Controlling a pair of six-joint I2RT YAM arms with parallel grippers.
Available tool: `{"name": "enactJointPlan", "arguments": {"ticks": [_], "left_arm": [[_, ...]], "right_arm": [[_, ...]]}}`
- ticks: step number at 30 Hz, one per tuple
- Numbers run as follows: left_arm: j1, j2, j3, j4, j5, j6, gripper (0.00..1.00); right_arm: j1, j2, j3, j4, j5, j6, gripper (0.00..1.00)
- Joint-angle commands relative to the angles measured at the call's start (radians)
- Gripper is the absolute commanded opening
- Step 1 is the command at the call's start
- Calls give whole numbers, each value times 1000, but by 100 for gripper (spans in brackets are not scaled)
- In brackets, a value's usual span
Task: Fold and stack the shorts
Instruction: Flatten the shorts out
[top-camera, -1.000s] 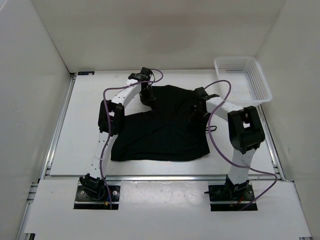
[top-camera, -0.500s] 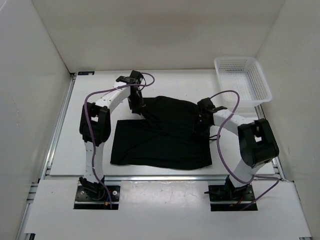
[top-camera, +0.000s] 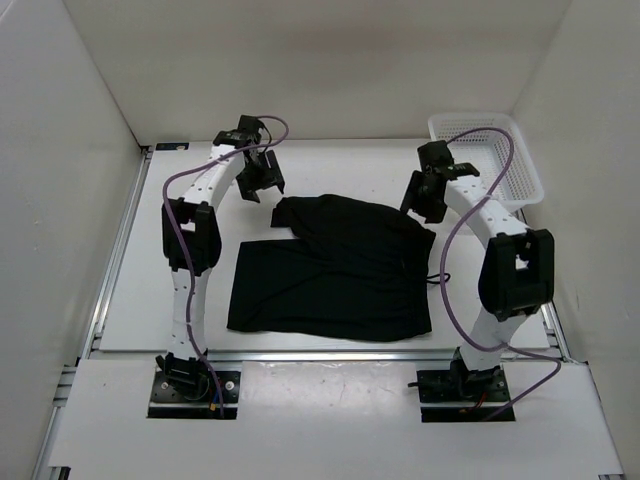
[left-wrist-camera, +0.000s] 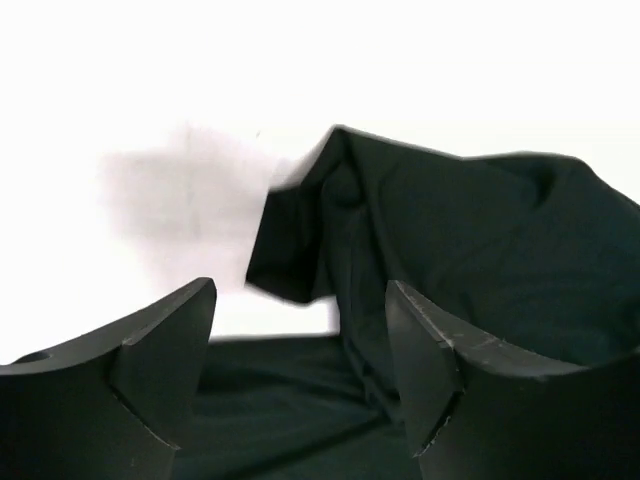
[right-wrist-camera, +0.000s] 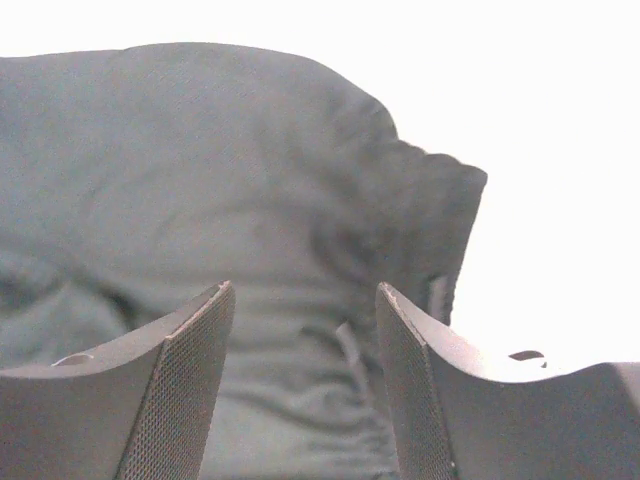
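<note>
Top external view: the shorts (top-camera: 335, 268) lie mid-desk, partly folded, long axis running 9 to 3 o'clock, with the upper layer bunched toward 12. Left pincer (top-camera: 264, 188) hovers released just off the cloth's 11 o'clock corner. Right pincer (top-camera: 423, 207) is released too, over the 1 o'clock corner — both empty, about equally near. Wrist views show fabric ahead of the fingers, nothing between them. Bare desk (top-camera: 170, 270) lies open at 9 and 12 o'clock; the basket (top-camera: 525, 165) crowds 2 o'clock — likely the tighter side.
</note>
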Motion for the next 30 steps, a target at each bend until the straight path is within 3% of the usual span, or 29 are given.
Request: {"name": "enactJointPlan", "arguments": {"ticks": [1,4,9,12,13,14,15,18,19,21,22,30], "left_arm": [[-1,98,101,-21,81,20,80],[-1,152,143,-21,126,20,81],[-1,230,174,-21,176,20,78],[-1,241,174,-10,189,20,54],[-1,241,174,-10,199,20,43],[-1,250,183,-10,200,20,24],[-1,250,197,-10,210,20,15],[8,260,221,-10,219,20,10],[8,260,236,-10,219,20,10],[18,225,247,-10,189,20,10],[18,206,247,-10,175,20,10],[80,-61,155,11,140,59,10]], "right_arm": [[-40,90,54,-95,104,-15,64],[-65,130,68,-105,136,-15,71],[-74,209,77,-105,147,-4,74],[-74,232,77,-105,147,6,74],[-74,242,77,-96,158,6,74],[-74,243,77,-96,167,15,72],[-74,243,77,-82,167,16,70],[-74,252,55,-59,143,16,50],[-74,241,46,-47,133,25,31],[-65,229,46,-37,133,25,14],[-65,214,46,-37,133,25,0],[-10,19,23,-5,133,25,0]]}}
